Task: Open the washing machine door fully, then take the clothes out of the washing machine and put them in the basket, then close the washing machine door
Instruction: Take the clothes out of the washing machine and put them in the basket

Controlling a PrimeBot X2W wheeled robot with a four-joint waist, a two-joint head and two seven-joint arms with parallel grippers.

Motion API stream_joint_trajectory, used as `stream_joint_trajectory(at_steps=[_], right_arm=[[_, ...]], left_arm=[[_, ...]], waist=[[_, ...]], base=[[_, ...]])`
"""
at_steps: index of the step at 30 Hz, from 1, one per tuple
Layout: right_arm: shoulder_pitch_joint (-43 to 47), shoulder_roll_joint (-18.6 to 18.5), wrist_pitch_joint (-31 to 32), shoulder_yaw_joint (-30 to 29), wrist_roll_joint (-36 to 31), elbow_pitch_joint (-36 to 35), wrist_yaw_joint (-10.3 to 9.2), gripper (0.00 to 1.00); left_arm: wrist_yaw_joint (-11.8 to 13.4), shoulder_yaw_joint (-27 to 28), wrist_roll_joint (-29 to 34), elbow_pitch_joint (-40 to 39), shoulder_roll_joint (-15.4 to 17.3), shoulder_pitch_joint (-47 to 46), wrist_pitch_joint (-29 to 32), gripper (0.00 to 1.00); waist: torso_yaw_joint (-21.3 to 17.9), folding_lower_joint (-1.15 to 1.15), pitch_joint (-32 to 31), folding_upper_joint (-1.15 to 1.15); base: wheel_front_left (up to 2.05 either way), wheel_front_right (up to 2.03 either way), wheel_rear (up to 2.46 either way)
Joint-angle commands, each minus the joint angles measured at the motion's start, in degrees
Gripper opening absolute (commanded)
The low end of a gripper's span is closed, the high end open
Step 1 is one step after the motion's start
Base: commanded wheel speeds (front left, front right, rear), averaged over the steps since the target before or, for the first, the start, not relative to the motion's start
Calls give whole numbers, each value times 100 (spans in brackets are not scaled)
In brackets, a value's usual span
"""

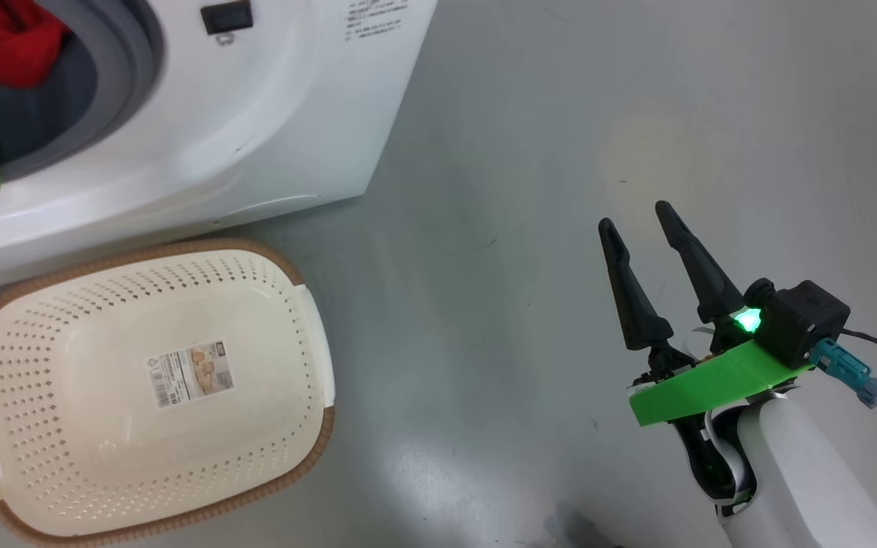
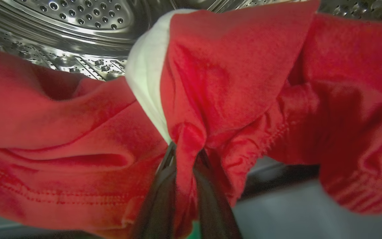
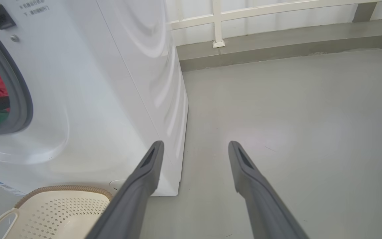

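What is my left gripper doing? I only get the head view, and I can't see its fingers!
Observer: In the left wrist view, the left gripper is pinching a fold of the red clothes.
Operator: Is it all red?
Observer: No, a white panel shows beside the fold.
Operator: What's behind the clothes?
Observer: The drum, shiny steel full of little holes.

Cream perforated plastic basket (image 1: 279,426) sitting before big white front-loading washing machine (image 1: 256,129)
Bright red fabric clothes (image 2: 230,76) are lying in its steel drum (image 2: 78,20) around the left gripper (image 2: 186,149); the right gripper (image 1: 634,215) is hanging well right of the basket.
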Motion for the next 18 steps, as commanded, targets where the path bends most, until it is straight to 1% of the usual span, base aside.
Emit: stream_joint_trajectory(at_steps=[1, 10, 18], right_arm=[[5, 9, -37, 111, 32, -120, 36, 100], [79, 9, -37, 43, -30, -67, 36, 100], [188, 9, -37, -81, -131, 1, 36, 100]], left_arm=[[5, 34, -73, -73, 257, -14, -63, 0], [5, -46, -513, -236, 113, 339, -492, 0], [5, -37, -925, -689, 3, 842, -760, 0]], waist=[[12, 0, -24, 0], [134, 0, -321, 0], [330, 0, -675, 0]], base=[[0, 0, 0], [0, 0, 0], [0, 0, 0]])
